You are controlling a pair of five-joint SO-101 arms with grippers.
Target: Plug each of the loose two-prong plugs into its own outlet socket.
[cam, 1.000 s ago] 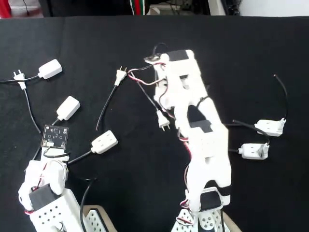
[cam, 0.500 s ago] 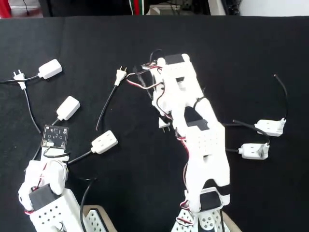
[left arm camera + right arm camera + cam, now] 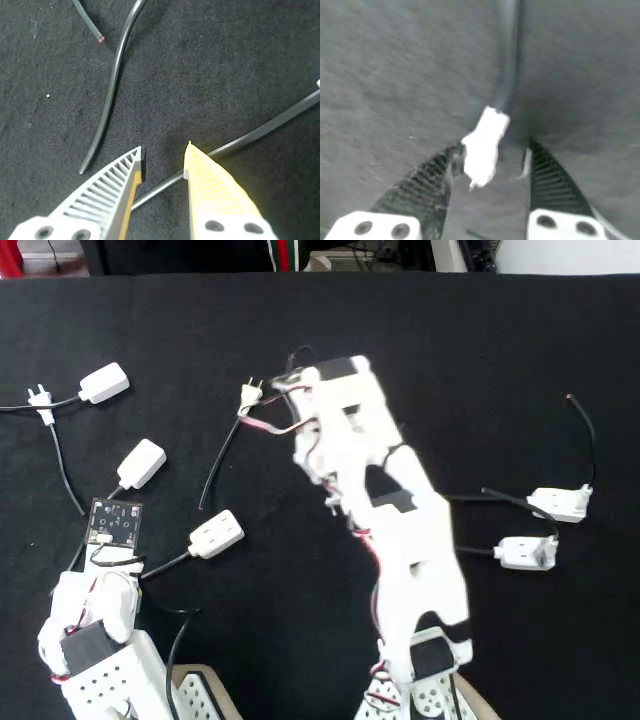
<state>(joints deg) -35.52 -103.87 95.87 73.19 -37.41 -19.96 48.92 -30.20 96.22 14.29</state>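
The right arm (image 3: 400, 540) has swung left over the desk (image 3: 500, 340). Its hand (image 3: 492, 150) now straddles a loose white plug (image 3: 482, 150), spread wide and not yet closed, so a grasp looks next. The left hand (image 3: 162, 155) sits open above a black cable (image 3: 240, 140).

Robotics lab: black-clothed table (image 3: 500, 340) bearing white robot arms (image 3: 400, 530).
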